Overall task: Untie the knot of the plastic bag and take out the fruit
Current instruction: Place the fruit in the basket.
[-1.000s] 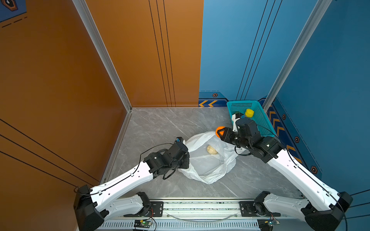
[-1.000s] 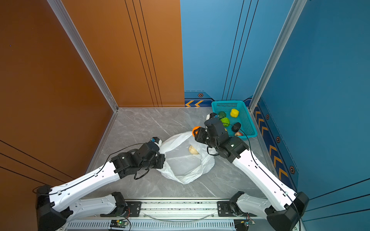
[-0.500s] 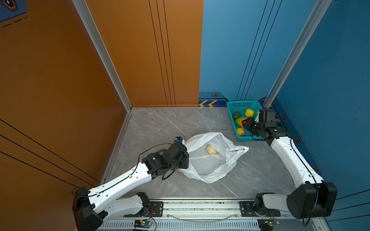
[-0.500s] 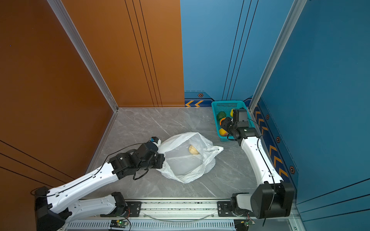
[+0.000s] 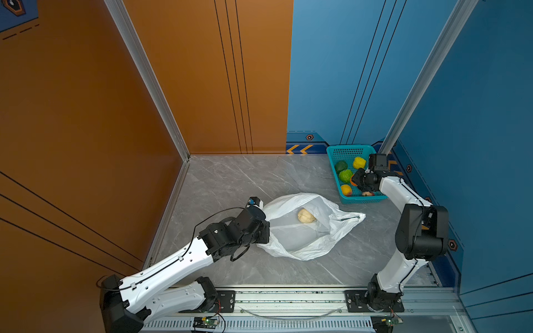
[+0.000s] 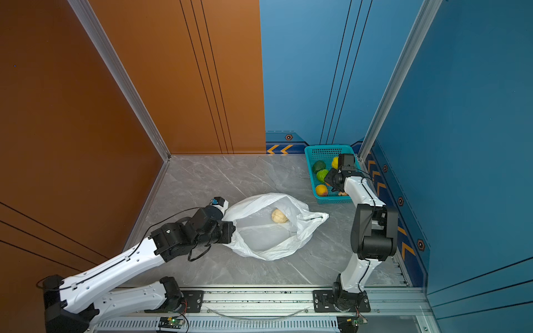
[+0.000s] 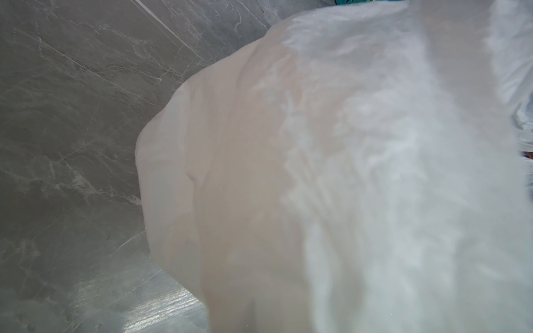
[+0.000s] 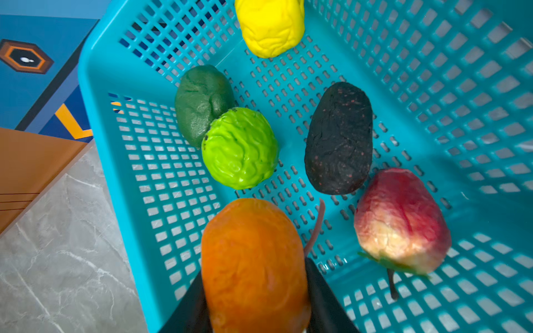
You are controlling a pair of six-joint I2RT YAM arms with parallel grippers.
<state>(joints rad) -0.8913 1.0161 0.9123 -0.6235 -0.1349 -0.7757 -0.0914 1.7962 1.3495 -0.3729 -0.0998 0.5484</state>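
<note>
Nearest, the left gripper (image 5: 266,230) is clamped fully closed on the left rim of the plastic bag (image 5: 297,242), whose film fills the left wrist view. The bag lies mid-table on the grey marble tabletop (image 5: 230,184), mouth open, 1 loop handle (image 5: 353,216) trailing loose to the right. Inside it sits 1 cream fruit (image 5: 306,215).

Farther back, in the right corner, the right gripper (image 8: 256,299) is over the teal basket (image 5: 350,150), its fingers (image 8: 324,288) narrowed around an orange fruit (image 8: 251,250). In the basket lie 6 pieces:
- yellow fruit (image 8: 271,26)
- dark green fruit (image 8: 202,101)
- bright green fruit (image 8: 239,148)
- near-black fruit (image 8: 339,138)
- red-and-cream fruit (image 8: 401,222)
- yellow-orange fruit (image 5: 346,189)
</note>
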